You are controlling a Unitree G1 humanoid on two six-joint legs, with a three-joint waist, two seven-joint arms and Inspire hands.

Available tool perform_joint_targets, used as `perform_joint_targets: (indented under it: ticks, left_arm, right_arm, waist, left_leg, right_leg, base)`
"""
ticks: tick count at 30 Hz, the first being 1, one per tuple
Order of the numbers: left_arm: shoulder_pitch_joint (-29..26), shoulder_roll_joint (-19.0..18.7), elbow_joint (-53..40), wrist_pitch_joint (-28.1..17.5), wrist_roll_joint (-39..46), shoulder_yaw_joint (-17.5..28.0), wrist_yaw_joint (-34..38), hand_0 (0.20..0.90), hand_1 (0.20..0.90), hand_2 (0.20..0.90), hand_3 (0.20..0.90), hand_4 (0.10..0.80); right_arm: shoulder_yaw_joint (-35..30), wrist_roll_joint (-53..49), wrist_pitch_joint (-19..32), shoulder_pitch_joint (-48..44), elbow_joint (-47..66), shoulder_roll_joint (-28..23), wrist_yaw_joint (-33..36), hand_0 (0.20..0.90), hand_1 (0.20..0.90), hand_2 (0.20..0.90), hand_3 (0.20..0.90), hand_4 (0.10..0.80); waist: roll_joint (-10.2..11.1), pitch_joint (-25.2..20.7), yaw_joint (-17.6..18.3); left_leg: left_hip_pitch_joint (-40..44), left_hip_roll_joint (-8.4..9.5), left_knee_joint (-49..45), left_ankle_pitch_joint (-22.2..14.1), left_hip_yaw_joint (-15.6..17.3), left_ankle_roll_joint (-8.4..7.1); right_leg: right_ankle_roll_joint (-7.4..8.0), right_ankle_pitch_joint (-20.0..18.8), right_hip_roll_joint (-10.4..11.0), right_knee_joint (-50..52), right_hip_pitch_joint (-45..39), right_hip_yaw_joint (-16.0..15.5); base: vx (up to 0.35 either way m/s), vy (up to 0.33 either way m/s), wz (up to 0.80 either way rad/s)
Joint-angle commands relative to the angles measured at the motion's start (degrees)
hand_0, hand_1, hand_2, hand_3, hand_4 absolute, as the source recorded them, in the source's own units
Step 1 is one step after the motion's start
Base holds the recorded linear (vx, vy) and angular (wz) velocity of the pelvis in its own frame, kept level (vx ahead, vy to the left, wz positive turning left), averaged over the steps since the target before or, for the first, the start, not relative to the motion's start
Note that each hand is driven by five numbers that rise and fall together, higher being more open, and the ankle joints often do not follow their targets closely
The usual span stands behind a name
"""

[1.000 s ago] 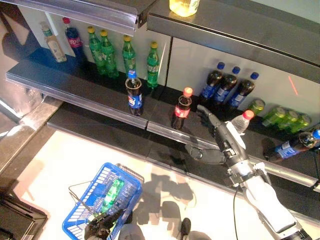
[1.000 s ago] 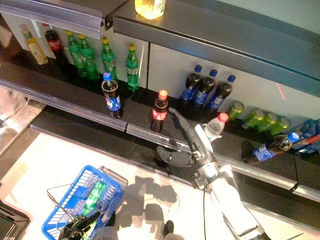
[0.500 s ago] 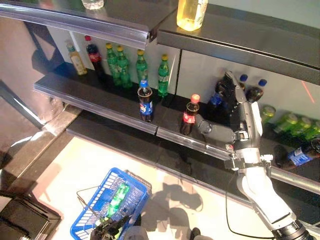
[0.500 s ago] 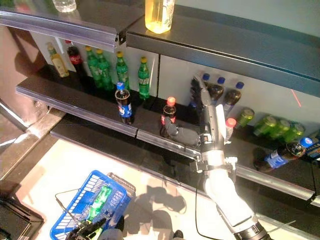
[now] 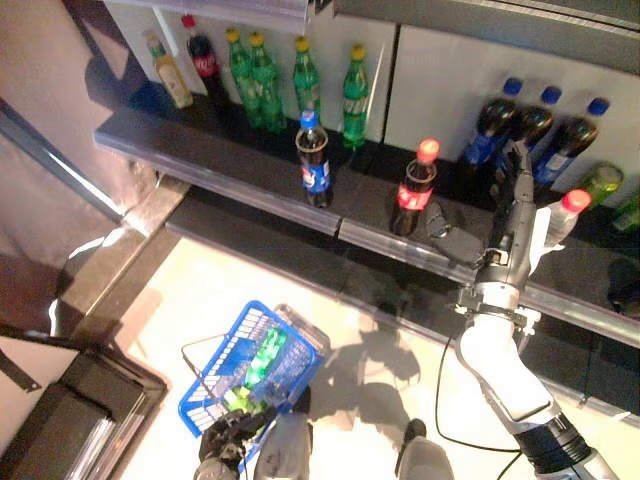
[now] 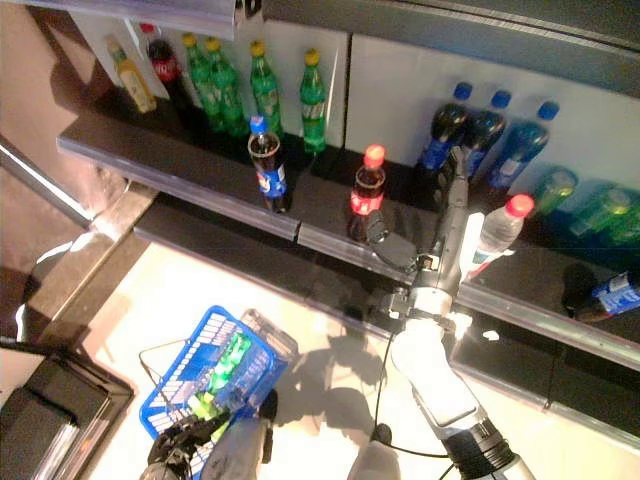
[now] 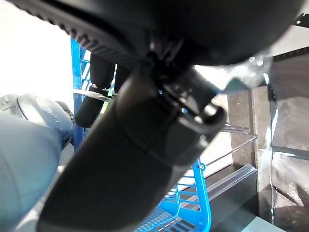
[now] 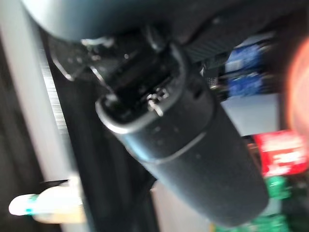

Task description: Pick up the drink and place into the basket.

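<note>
My right hand point(image 5: 508, 205) is open on the lower shelf, fingers straight and pointing at the back wall, thumb spread out to the side. It stands between a dark cola bottle with a red cap point(image 5: 412, 190) and a clear bottle with a red cap point(image 5: 556, 216), close to both and holding neither. The cola's red label shows past the thumb in the right wrist view point(image 8: 280, 154). My left hand point(image 5: 228, 445) is shut on the wire handles point(image 7: 94, 94) of the blue basket point(image 5: 215, 385), which hangs low at the left with a green bottle point(image 5: 262, 352) inside.
A dark bottle with a blue cap point(image 5: 314, 162) stands alone near the shelf's front edge point(image 5: 250, 192). Green bottles point(image 5: 302, 85) and dark blue-capped bottles point(image 5: 530, 125) line the back wall. Green cans point(image 6: 600, 210) lie at the right. A black box point(image 5: 90, 410) sits on the floor at lower left.
The camera has moved, shifting the whole picture. My right hand turned its fingers from near the cola toward the back wall and now stands just left of the clear bottle, which shows beside it. The basket hangs as before.
</note>
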State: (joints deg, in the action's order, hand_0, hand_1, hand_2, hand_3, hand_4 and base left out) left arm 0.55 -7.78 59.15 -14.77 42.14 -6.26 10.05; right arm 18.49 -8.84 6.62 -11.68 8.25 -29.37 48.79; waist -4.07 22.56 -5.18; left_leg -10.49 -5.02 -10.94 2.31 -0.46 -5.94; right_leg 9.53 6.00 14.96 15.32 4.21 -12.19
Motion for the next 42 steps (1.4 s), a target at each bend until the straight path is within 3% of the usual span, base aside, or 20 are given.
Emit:
perform_joint_targets:
  ticks: [1, 11, 19, 27, 42]
  left_arm:
    - [4.11, -5.09, -3.77, -6.3, 0.99, -2.55, -0.55, 0.3, 0.3, 0.3, 0.2, 0.1]
    - [-0.44, -6.95, -8.09, -7.51, 2.02, -5.57, -0.36, 0.3, 0.3, 0.3, 0.2, 0.1]
    - [-2.92, -7.56, -10.02, -7.82, 2.74, -7.12, 0.97, 0.3, 0.3, 0.3, 0.2, 0.1]
    - [-4.62, -7.44, -11.79, -7.62, 3.15, -7.81, 1.47, 0.3, 0.3, 0.3, 0.2, 0.1]
    - [-5.94, -8.53, -14.61, -7.29, 4.44, -9.12, 1.65, 0.3, 0.3, 0.3, 0.2, 0.1]
  right_arm:
    - [-1.77, 5.43, 3.3, -8.93, 3.61, -0.06, 3.52, 0.9, 0.9, 0.9, 0.9, 0.8]
    - [-0.8, 4.16, 2.18, -15.87, -0.55, 0.28, 5.65, 0.9, 0.9, 0.9, 0.9, 0.8]
    - [-1.67, -0.13, 4.28, -21.04, -5.62, 0.88, 7.75, 0.9, 0.9, 0.9, 0.9, 0.8]
    - [-3.34, -0.61, 2.77, -28.24, -11.31, 1.11, 9.87, 0.9, 0.9, 0.9, 0.9, 0.8]
    - [-5.12, -9.5, 4.3, -39.19, -19.49, 0.15, 7.38, 0.9, 0.9, 0.9, 0.9, 0.8]
  waist:
    - [1.37, 0.43, -1.76]
    - [2.0, 7.19, -2.34]
    - [2.19, 7.23, -2.81]
    - [1.47, 7.23, -3.58]
    - [1.08, 7.23, -4.95]
  left_leg:
    - [-2.33, 0.79, -6.13, -3.08, -1.99, -0.15]
    - [-7.51, 1.56, -9.4, -3.16, -2.84, 1.01]
    - [-12.66, 1.66, -9.66, -2.64, -2.62, 1.76]
    - [-15.73, 2.34, -9.55, -2.33, -2.84, 2.42]
    - [-19.95, 3.25, -10.19, -2.96, -2.33, 3.68]
  right_leg:
    - [-4.03, -1.15, -0.53, 3.4, 2.32, -0.45]
    - [-4.13, -2.63, -0.78, 4.53, 6.76, 0.44]
    - [-4.17, -3.7, -1.25, 3.88, 11.69, 0.93]
    - [-4.41, -4.17, -1.17, 3.96, 15.04, 0.73]
    - [-4.36, -4.7, -1.02, 5.07, 20.56, 1.39]
  base:
    - [-0.05, 0.01, 0.03]
    - [-0.044, -0.022, 0.02]
    - [-0.006, -0.004, -0.02]
    - [-0.002, -0.001, -0.01]
    - [0.0, 0.0, 0.0]
